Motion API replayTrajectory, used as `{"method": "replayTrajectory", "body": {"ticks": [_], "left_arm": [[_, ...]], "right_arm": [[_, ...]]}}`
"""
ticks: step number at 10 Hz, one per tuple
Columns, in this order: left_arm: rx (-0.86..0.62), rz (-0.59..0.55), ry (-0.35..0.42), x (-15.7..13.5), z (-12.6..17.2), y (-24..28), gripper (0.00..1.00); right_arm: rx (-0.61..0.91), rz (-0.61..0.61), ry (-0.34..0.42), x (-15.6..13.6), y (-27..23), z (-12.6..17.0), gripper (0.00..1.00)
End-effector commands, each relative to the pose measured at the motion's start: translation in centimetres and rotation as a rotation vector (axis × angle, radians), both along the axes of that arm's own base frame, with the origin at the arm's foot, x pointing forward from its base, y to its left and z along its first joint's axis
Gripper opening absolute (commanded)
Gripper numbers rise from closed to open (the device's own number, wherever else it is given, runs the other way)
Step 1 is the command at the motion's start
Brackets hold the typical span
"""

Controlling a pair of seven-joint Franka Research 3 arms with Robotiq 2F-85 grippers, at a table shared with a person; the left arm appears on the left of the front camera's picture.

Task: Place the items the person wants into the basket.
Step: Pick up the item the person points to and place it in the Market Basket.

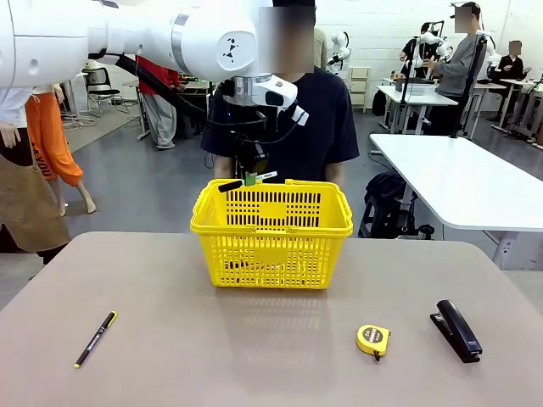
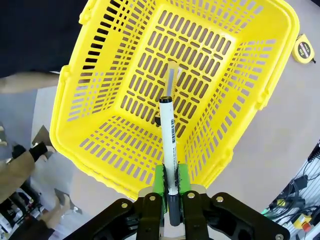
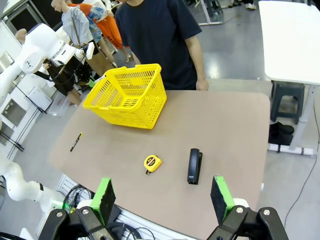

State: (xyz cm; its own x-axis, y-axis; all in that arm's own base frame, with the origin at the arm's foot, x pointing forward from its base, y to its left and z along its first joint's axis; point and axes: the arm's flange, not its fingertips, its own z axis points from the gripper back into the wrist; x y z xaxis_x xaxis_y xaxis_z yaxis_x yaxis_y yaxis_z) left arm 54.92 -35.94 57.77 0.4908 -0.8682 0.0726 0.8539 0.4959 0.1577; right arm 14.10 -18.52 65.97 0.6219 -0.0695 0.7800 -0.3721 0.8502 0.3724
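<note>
Across the table (image 1: 254,365), the yellow basket (image 1: 271,263) sits at the far middle, just in front of the person (image 1: 327,119) in the navy shirt. My left gripper (image 1: 252,174) hangs above the basket's far rim; the wrist view looks straight down into the basket (image 2: 100,90). My right gripper (image 3: 161,187) is high over the near edge, well apart from everything, with its pads spread wide and nothing between them.

The black stapler (image 1: 456,329) lies flat at the right near corner, untouched, and I judge it a wanted item not yet collected.

The left gripper (image 2: 171,172) is clamped narrow on the white marker (image 2: 169,140) near its black-capped end. The white barrel sticks out over the basket floor. From the front the marker (image 1: 246,181) lies roughly level, just above the rim. Something pale lies on the basket floor beyond its tip; I cannot tell what.

The yellow tape measure (image 1: 373,339) and the thin black pen (image 1: 95,339) lie on the near side; I leave both alone.

I judge this to be the drop step for the marker. Next I must part the left pads while it is over the opening, so that it falls inside. Then I lift clear of the rim and handles.
</note>
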Motion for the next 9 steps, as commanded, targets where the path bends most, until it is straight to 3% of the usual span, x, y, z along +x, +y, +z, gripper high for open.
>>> {"method": "replayTrajectory", "body": {"ticks": [1, 4, 6, 9], "left_arm": [[0.008, 0.007, 0.004, -0.4, 0.3, 0.0, 0.12], [0.001, 0.000, 0.000, 0.0, 0.0, 0.0, 0.12], [-0.024, -0.070, 0.015, 3.6, -2.2, -1.0, 0.12], [-0.042, -0.185, -0.009, 5.4, -5.4, -1.5, 0.12]], "right_arm": [[0.002, 0.004, -0.005, -0.1, 0.0, -0.1, 1.00], [0.002, 0.004, -0.005, -0.1, 0.0, -0.1, 1.00], [0.002, 0.004, -0.005, -0.1, 0.0, -0.1, 1.00], [0.002, 0.004, -0.005, -0.1, 0.0, -0.1, 1.00]]}}
